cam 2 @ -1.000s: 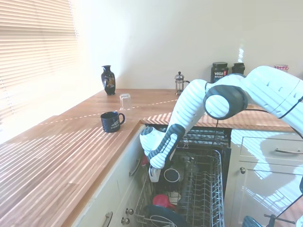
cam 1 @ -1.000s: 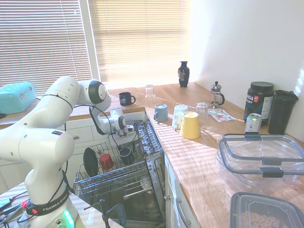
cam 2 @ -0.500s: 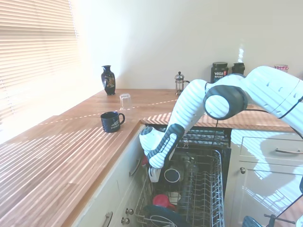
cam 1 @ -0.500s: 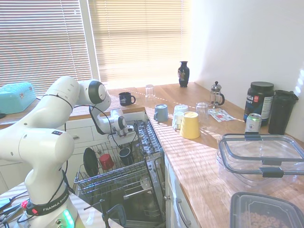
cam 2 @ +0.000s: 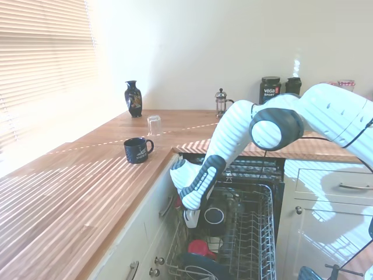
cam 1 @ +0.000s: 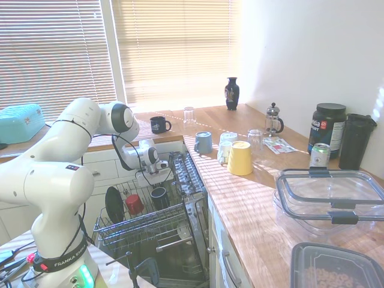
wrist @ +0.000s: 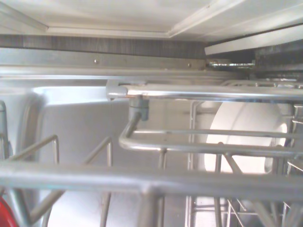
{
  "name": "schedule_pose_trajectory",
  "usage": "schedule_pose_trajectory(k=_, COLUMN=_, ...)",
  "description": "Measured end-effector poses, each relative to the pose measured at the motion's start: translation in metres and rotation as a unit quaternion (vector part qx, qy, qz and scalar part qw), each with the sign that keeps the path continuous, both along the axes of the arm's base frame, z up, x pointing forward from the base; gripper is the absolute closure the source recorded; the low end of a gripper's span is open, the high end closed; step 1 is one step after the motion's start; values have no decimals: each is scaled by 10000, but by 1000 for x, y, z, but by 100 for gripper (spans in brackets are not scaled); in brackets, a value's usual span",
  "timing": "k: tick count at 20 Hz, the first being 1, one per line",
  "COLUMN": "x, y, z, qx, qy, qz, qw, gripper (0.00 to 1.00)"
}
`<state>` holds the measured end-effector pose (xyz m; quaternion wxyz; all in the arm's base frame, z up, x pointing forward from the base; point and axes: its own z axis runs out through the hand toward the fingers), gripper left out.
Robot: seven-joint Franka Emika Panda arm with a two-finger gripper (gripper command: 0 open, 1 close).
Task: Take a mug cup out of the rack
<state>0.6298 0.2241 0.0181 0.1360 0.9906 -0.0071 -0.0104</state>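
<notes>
The mug cup (cam 1: 159,197) (cam 2: 214,217) sits in the rack (cam 1: 141,225) (cam 2: 256,245), opening tilted sideways, beside a red cup (cam 1: 134,204); the gripper (cam 1: 151,180) (cam 2: 192,217) is just beside it; whether its fingers are apart cannot be told.

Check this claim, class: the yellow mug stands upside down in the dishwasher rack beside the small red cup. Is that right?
Not quite. The first exterior view shows the yellow mug upside down on the wooden counter, not in the dishwasher rack. The small red cup does sit in the rack.
</notes>
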Motion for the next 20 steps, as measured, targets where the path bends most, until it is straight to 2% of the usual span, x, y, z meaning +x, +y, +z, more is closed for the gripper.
schedule_pose_trajectory(k=10, x=-6, y=5, z=9, qx=-219, qy=-35, qz=41, qw=9997, gripper=100)
schedule_pose_trajectory(k=17, x=-30, y=13, z=74, qx=-464, qy=-204, qz=-85, qw=9987, gripper=100)
schedule_pose_trajectory(k=20, x=-45, y=10, z=100, qx=-671, qy=-183, qz=-143, qw=9975, gripper=100)
